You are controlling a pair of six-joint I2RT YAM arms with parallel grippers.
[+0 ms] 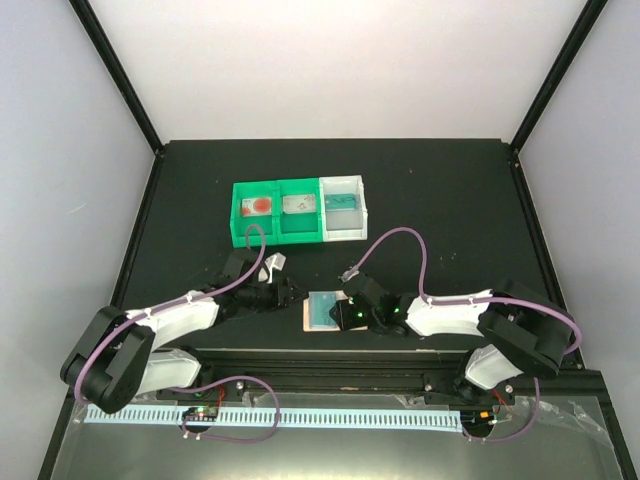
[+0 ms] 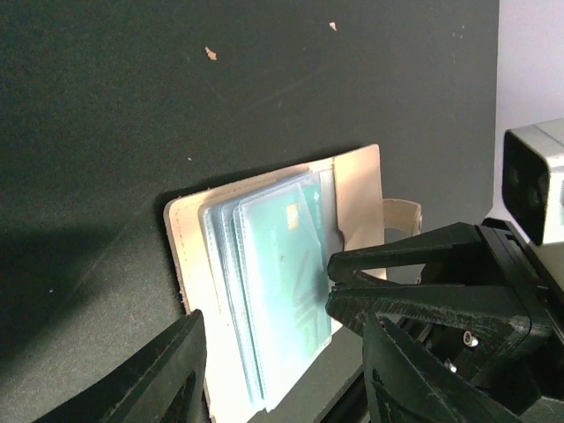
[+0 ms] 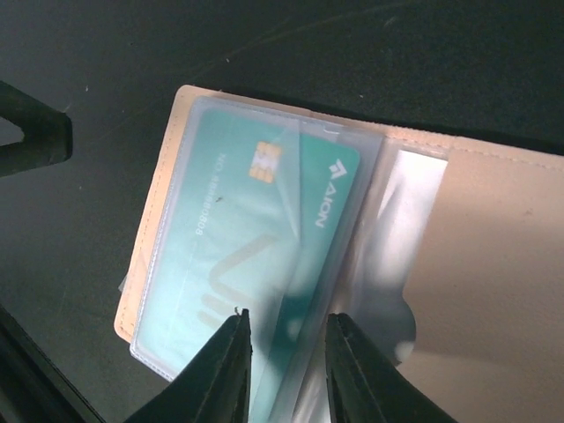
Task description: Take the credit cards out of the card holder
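The tan card holder (image 1: 311, 324) lies open on the black table between my two grippers. Teal credit cards (image 1: 325, 308) sit in its clear sleeves. In the left wrist view the holder (image 2: 361, 189) lies flat with the cards (image 2: 278, 273) fanned in it. My left gripper (image 2: 282, 388) is open and empty, its fingers straddling the holder's near end just left of it (image 1: 293, 293). In the right wrist view the cards (image 3: 220, 238) lie on the holder (image 3: 493, 264). My right gripper (image 3: 286, 352) has its jaws narrowly apart, tips down on the cards' right edge (image 2: 330, 284).
A green-and-white three-compartment bin tray (image 1: 275, 236) stands behind the holder with small items in its compartments. A small white camera sits on the left arm. The table's front rail runs just below the holder.
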